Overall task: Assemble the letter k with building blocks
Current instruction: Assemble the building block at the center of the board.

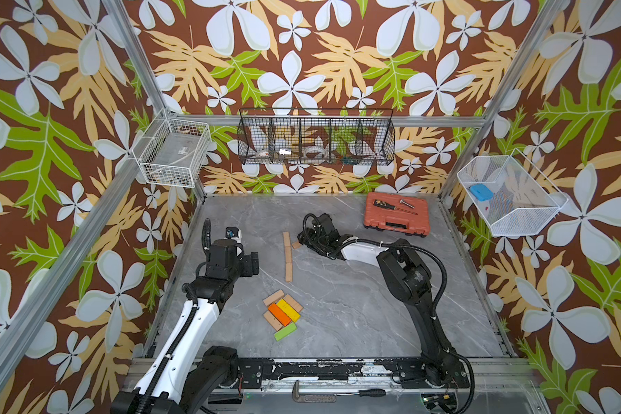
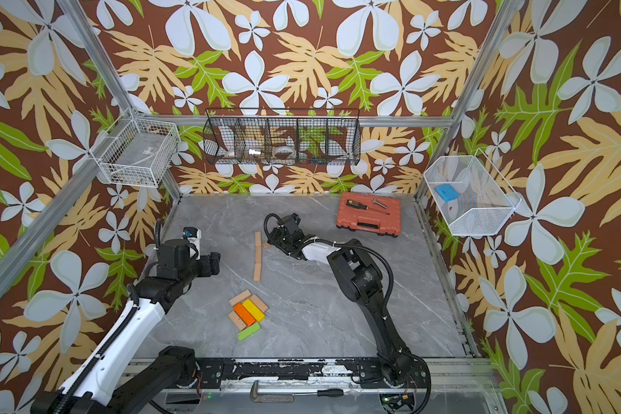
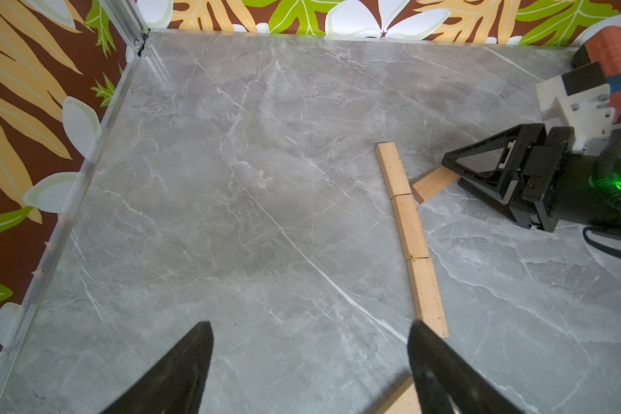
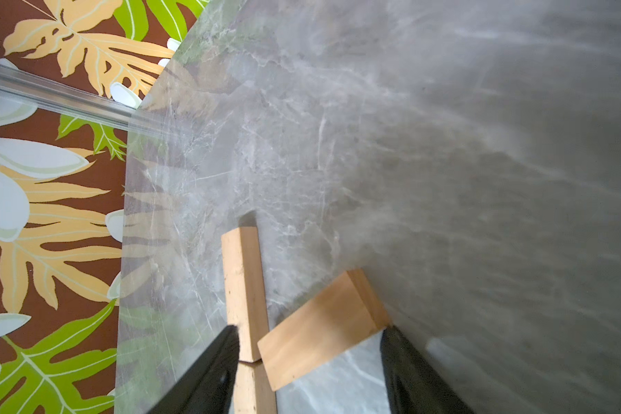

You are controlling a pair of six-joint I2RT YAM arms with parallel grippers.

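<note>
Three plain wood building blocks lie end to end in a straight column [image 1: 287,256] [image 2: 257,256] [image 3: 409,233] [image 4: 244,279] mid-table. A fourth wood block [image 1: 296,245] [image 2: 266,246] [image 3: 432,184] [image 4: 319,326] lies slanted, one end against the column's side. My right gripper [image 1: 301,242] [image 3: 452,175] [image 4: 309,329] straddles it, open; one finger brushes its far corner, the other hangs short of the column. Nearer the front is a pile: orange [image 1: 279,314], yellow [image 1: 288,310], green [image 1: 285,331] and plain blocks. My left gripper [image 1: 251,263] [image 3: 311,333] hovers left of the column, open and empty.
A red-orange tool case [image 1: 397,214] with a screwdriver on it sits at the back right. Wire baskets hang on the left [image 1: 173,152], back [image 1: 316,138] and right [image 1: 509,195] walls. A hammer [image 1: 312,396] lies on the front rail.
</note>
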